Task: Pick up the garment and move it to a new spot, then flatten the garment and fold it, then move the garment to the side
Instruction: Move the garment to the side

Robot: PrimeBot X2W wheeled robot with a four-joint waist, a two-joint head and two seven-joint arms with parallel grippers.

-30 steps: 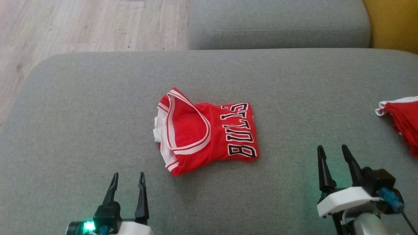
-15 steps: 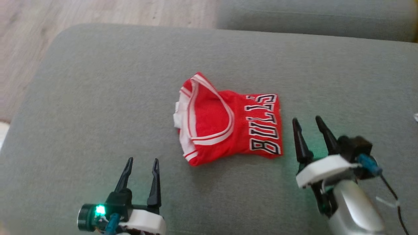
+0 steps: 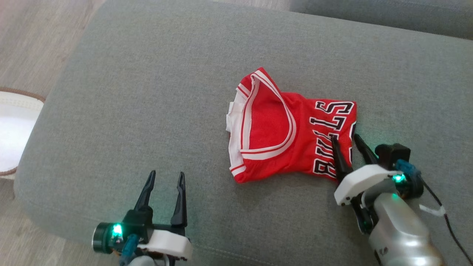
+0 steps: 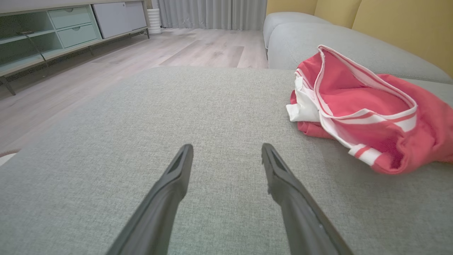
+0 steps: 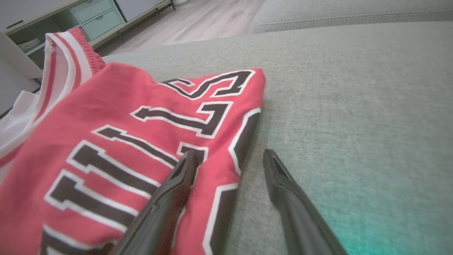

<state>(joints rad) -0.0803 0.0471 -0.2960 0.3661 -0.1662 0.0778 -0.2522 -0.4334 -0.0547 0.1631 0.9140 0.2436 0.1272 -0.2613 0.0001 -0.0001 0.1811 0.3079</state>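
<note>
Straddling the lettered edge of the red jersey, the right claw is spread wide and empty, one finger over the print, the other over the grey sofa cushion the jersey lies on. And the left claw is wide open too, holding nothing, well off its collar side.

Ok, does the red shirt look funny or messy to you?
A bit, yes. The red jersey isn't lying flat on the grey cushion: its striped neck end is bunched and stands up in a loop, with white fabric poking out beside it. The lettered end lies smoother. Nothing looks torn or spilled.
</note>
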